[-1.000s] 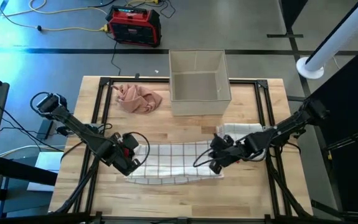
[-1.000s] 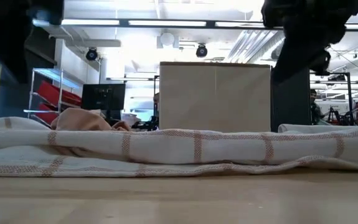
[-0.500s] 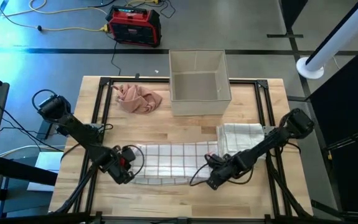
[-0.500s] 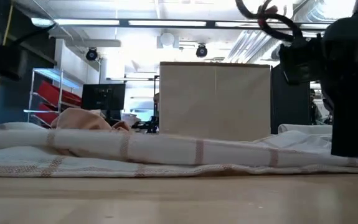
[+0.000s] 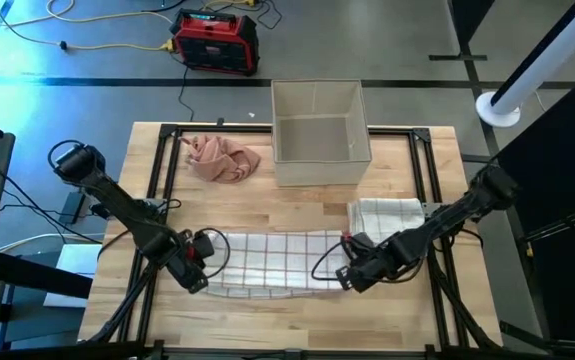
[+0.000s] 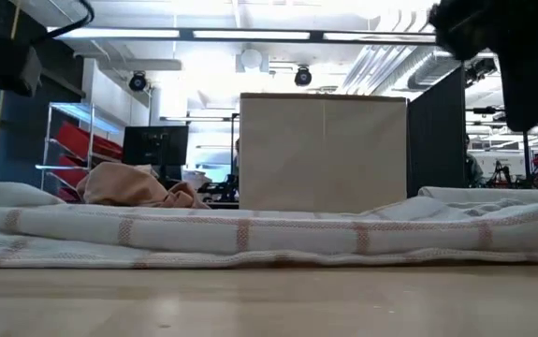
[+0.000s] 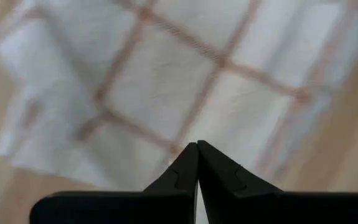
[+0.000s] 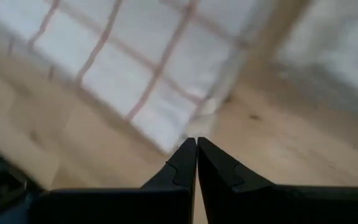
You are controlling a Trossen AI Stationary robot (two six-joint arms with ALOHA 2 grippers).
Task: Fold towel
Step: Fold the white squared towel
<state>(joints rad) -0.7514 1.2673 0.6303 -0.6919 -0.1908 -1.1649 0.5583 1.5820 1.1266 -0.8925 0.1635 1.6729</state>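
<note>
Since a moment ago both arms have come down and moved toward the counter's point(image 5: 297, 210) near edge. High view: the checked towel point(image 5: 272, 262) lies doubled lengthwise, a gripper at each end, left gripper point(image 5: 196, 273) and right gripper point(image 5: 352, 275). Low view: towel flat, folded. Wrist views: both sets of fingers point(image 7: 188, 163) pressed together, seemingly holding nothing, above the cloth.

My two dark jointed arms: matte black links, rounded joint housings | black cables looping beside each wrist | red marking near my left gripper point(image 5: 195, 272) | right gripper point(image 5: 351, 275): black | fingers point(image 7: 185, 167): dark, tapered, with straight inner edges
</note>
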